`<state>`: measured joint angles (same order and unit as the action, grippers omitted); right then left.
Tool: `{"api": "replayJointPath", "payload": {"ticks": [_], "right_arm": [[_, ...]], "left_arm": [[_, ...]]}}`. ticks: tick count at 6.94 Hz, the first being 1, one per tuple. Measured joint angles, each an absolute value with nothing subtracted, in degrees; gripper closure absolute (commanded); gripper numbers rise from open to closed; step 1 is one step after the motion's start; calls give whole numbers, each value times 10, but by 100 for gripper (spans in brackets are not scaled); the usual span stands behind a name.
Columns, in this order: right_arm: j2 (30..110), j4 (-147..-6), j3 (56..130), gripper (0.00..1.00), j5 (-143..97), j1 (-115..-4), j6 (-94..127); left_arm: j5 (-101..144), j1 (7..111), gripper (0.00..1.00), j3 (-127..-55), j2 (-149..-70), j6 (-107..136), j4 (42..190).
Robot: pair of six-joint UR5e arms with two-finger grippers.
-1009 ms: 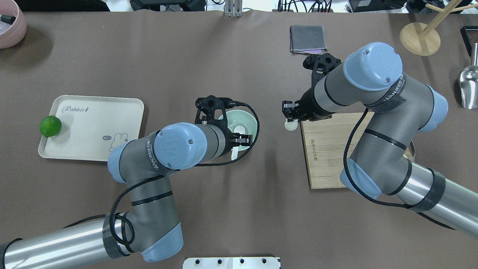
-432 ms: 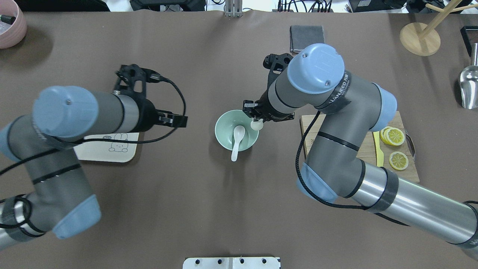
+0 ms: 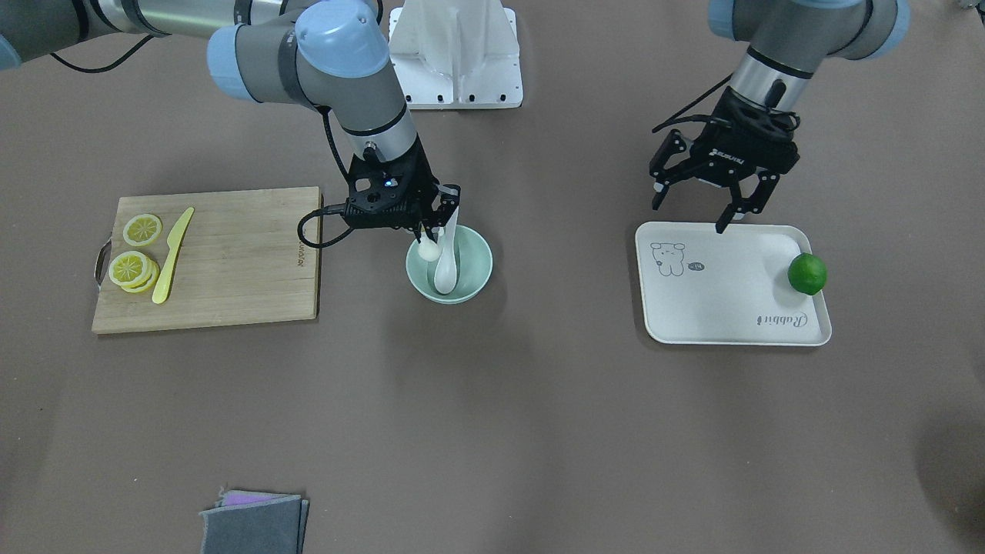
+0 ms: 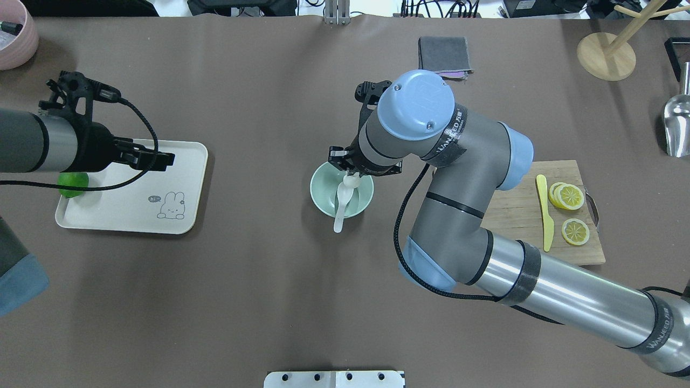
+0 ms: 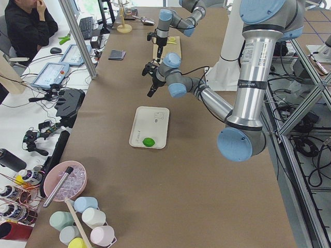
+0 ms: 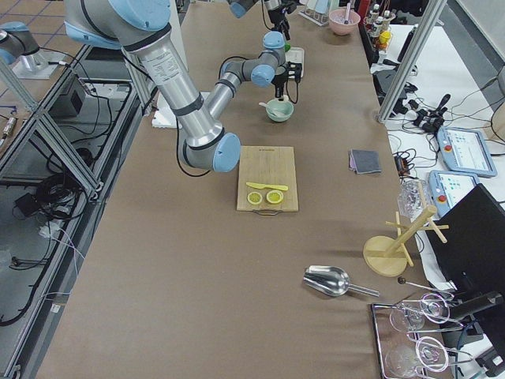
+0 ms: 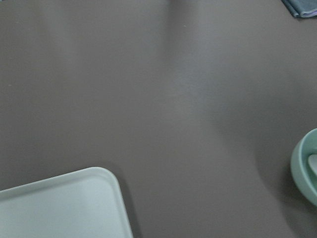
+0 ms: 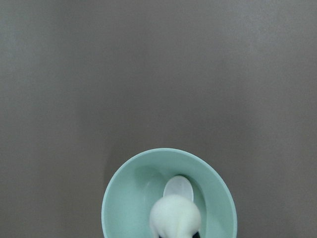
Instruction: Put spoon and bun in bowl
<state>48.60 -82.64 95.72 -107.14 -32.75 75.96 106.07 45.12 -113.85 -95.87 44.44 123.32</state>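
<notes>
- Nearest me, on my right side of the brown desk (image 4: pixel 269 302): a rectangular wooden cutting board (image 4: pixel 512 215). It carries yellow lemon slices (image 4: pixel 570 196) and a yellow plastic knife (image 4: pixel 544 215) lying beside them.
- Centre of the desk: a round, pale mint-green bowl (image 3: pixel 479 269).
- A white glossy soup spoon (image 4: pixel 339 213) is already in the bowl. Its scoop lies on the bottom, and its handle leans over the rim on my side.
- My right end effector (image 3: pixel 432 235) points down over the bowl, clamped on a small round white steamed bun (image 3: pixel 429 248).
- The bun hangs inside the bowl's outline, beside the spoon's scoop. In the right wrist view it covers the near part of the bowl's floor. I cannot tell whether it touches the spoon or the bowl.
- On my left side: a flat cream rectangular tray (image 3: pixel 731 308) with a rabbit print. A round green lime (image 3: pixel 807 273) sits at its outer edge.
- My left end effector (image 3: pixel 692 215) hangs above the tray, well apart from the bowl. Its fingers are spread wide and hold nothing.
- Farthest from me, beyond the bowl and to my right: a folded grey cloth (image 4: pixel 444 54), flat on the desk.
</notes>
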Motion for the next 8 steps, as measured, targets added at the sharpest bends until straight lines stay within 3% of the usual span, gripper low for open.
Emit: {"api": "replayJointPath", "payload": {"ticks": [4,8], "right_arm": [[447,-834,950,0,-1069,-322,784],[474,-833,951,0,-1076,-345,757]], "left_arm": [[1059,457,2,-1101,-940,417,1299],[1056,458,2,-1092,-932,402,1307]]}}
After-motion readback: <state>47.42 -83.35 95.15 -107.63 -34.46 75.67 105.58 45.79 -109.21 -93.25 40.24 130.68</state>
